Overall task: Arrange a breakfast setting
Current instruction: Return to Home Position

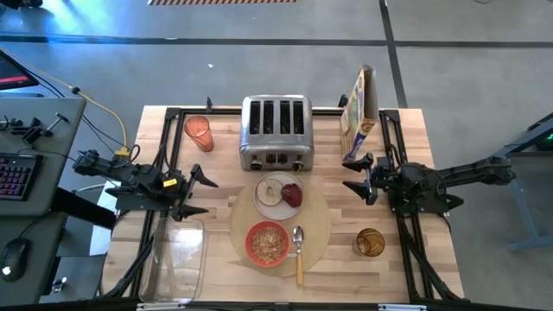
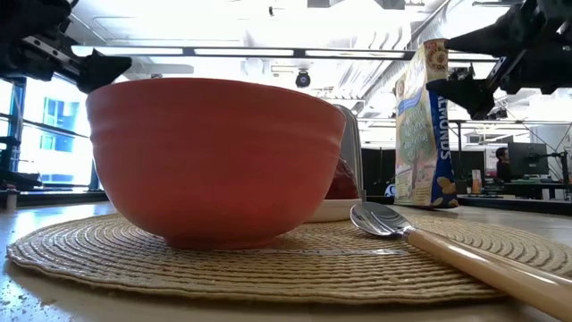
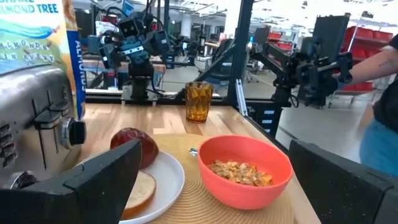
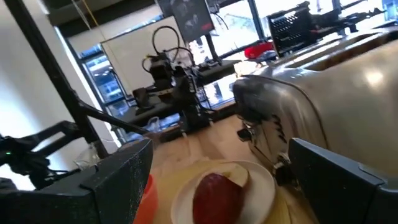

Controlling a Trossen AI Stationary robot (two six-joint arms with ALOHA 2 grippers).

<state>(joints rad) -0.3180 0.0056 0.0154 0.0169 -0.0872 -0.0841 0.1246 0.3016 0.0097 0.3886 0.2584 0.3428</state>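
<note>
The bowl (image 1: 250, 242) and spoon (image 1: 298, 250) are lying on the placemat (image 1: 321, 223); the apple (image 1: 294, 195) and toast (image 1: 272, 188) are resting on the plate (image 1: 260, 198). The left gripper (image 1: 200, 194) and right gripper (image 1: 352, 174) are hovering open and empty, flanking the placemat. Judged step: homing. Next, both arms need retracting clear.
</note>
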